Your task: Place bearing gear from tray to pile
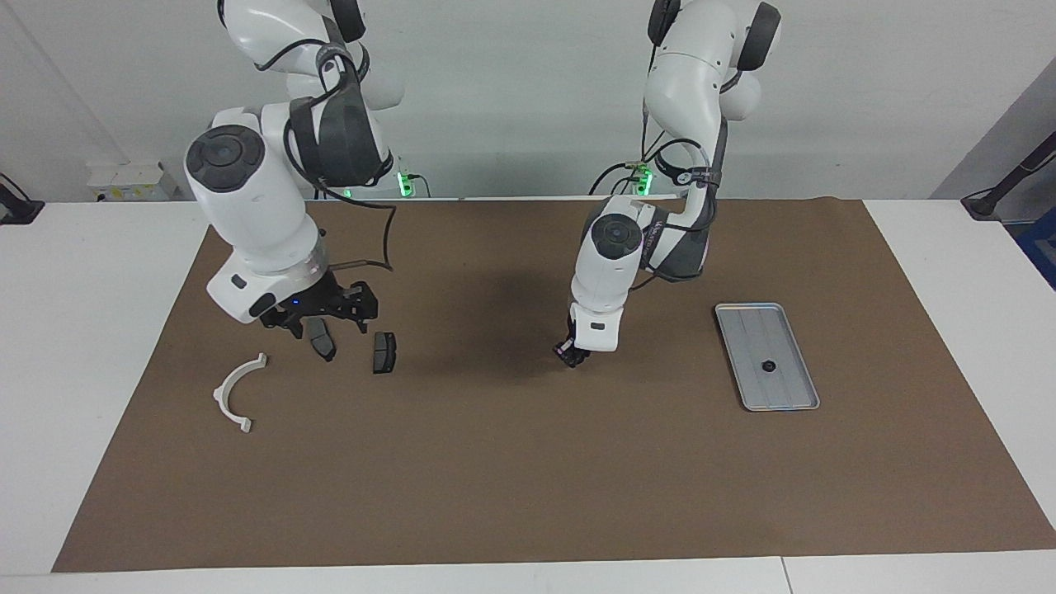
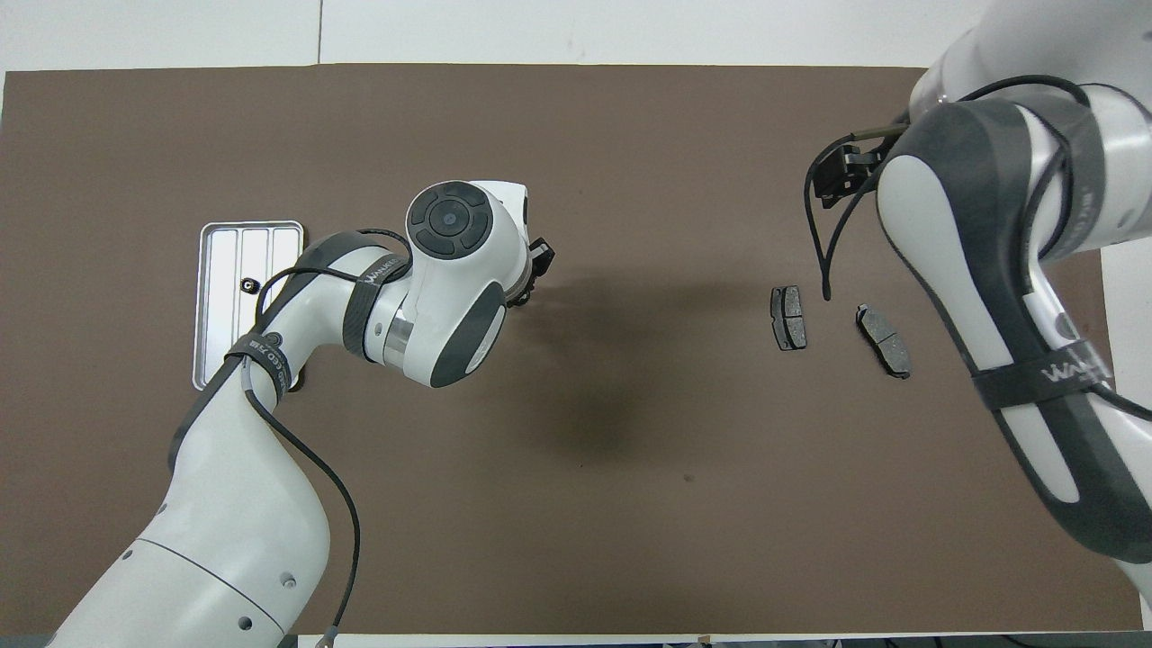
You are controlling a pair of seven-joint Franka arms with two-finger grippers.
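While the left gripper (image 1: 571, 355) hangs low over bare mat mid-table, its fingers are part-open; whether they pinch anything I cannot tell. One small dark gear (image 1: 768, 366) lies in the tray (image 1: 794, 398) toward the left arm's end. The right gripper (image 1: 317, 320) spreads wide high over bare mat, near the two brake pads and the white bracket (image 1: 234, 393).
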